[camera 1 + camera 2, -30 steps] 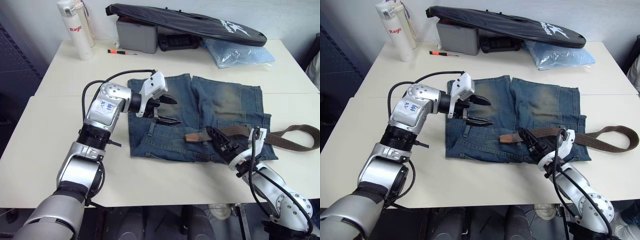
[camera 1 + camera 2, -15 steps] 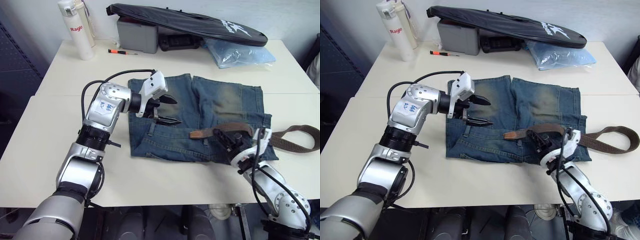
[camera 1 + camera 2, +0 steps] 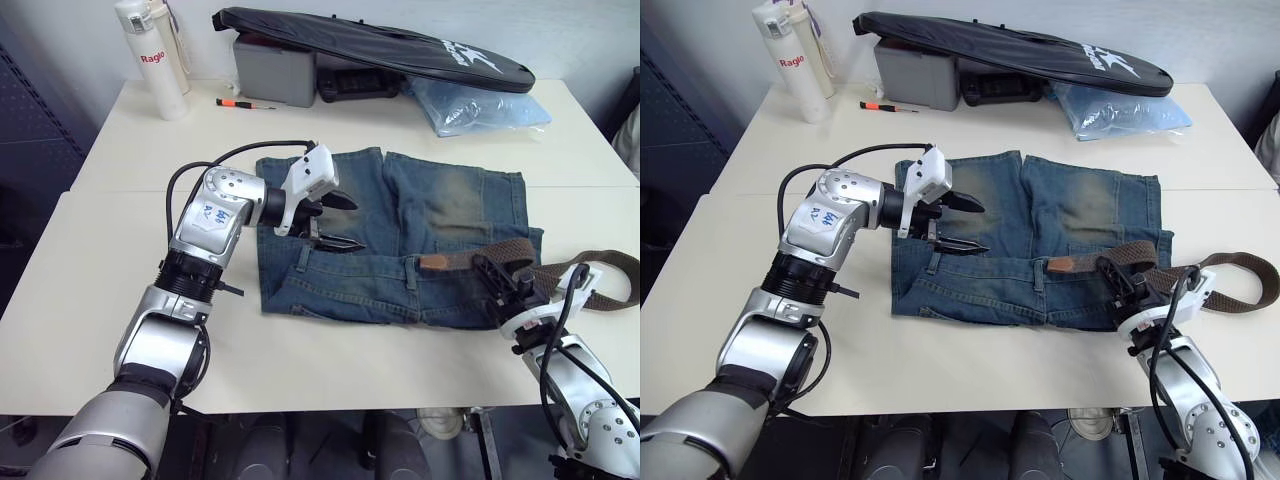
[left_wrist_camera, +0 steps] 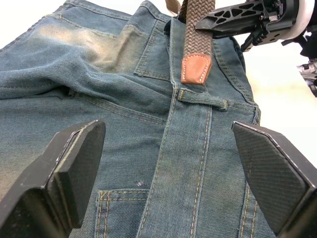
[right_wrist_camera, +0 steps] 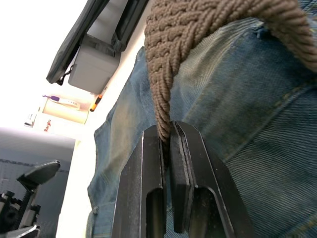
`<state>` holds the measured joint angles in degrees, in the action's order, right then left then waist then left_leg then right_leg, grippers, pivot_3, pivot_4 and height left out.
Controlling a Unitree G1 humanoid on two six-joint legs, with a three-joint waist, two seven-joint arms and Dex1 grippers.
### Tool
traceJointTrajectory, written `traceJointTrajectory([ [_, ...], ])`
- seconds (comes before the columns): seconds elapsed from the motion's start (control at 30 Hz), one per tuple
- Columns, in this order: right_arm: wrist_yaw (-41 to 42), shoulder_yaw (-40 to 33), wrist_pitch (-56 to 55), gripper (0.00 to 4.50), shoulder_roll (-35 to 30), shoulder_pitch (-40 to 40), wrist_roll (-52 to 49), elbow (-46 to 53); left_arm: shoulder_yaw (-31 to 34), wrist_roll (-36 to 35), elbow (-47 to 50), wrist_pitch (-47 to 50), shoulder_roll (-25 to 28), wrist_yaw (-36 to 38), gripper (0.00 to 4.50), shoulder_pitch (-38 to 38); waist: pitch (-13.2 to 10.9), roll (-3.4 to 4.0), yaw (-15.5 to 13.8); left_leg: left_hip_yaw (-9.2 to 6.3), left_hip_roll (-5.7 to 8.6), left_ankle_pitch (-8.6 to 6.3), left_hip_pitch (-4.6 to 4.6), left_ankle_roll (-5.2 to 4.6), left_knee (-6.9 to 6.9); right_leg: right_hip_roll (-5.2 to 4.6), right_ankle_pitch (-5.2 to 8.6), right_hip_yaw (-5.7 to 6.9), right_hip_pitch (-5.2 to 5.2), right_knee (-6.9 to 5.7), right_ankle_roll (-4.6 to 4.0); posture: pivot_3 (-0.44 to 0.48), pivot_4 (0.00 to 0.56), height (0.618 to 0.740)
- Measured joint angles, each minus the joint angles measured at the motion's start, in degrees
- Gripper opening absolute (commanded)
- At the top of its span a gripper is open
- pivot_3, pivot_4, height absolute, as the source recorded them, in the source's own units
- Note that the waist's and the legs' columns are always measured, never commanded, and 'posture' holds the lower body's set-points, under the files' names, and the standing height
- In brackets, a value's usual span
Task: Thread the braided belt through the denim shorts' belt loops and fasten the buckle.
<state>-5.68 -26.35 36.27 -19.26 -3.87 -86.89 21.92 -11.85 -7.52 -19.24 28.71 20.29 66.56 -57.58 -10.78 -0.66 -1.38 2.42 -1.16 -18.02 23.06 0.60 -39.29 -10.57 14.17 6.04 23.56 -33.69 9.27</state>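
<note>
The denim shorts lie flat on the table, waistband toward me. The braided belt runs along the right part of the waistband and curls back on the table at the far right. Its brown leather tip rests on the waistband just short of a belt loop. My right gripper is shut on the woven part of the belt, at the shorts' right edge. My left gripper hovers wide open over the left part of the shorts, holding nothing. The buckle is out of view.
At the back of the table a long black bag lies over a grey box. A white bottle and a small screwdriver sit back left. A blue plastic bag sits back right.
My right gripper has shut on the belt and drawn it to the right, so the leather tip slid right along the waistband. The left arm has stayed put.
</note>
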Motion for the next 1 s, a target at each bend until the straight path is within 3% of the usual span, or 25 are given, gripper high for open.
traceJointTrajectory([
  [0.2, 2.9, 1.5, 0.0, 0.08, -0.8, -0.8, 3.7, 0.0, 0.0, 0.0, -0.1, 0.0, 0.0, 0.2, 4.5, 0.0, 0.0, 0.0, 0.0, 0.0, 0.0, 0.0, 0.0, 0.0, 0.0, 0.0, 0.0, 0.0, 0.0, 0.0, 0.0, 0.0, 0.15, 0.74],
  [0.67, 15.2, 7.5, -7.8, 0.08, -1.1, 0.2, 27.3, -2.3, 0.0, 0.0, -0.1, 0.4, 1.3, 1.8, 4.5, 0.0, 0.0, 0.0, 0.0, 0.01, 0.0, 0.0, 0.0, 0.0, 0.0, 0.0, 0.0, 0.0, 0.0, 0.0, 0.0, 0.0, 0.15, 0.74],
  [1.0, 18.4, 7.3, -11.6, 0.08, 1.2, -0.1, 32.5, -4.0, 0.0, 0.0, 0.0, 0.7, 1.7, 1.8, 4.5, 0.0, 0.0, 0.0, 0.0, 0.01, 0.01, 0.0, 0.0, 0.01, 0.0, 0.0, 0.0, 0.0, 0.0, 0.0, 0.0, 0.0, 0.15, 0.74],
])
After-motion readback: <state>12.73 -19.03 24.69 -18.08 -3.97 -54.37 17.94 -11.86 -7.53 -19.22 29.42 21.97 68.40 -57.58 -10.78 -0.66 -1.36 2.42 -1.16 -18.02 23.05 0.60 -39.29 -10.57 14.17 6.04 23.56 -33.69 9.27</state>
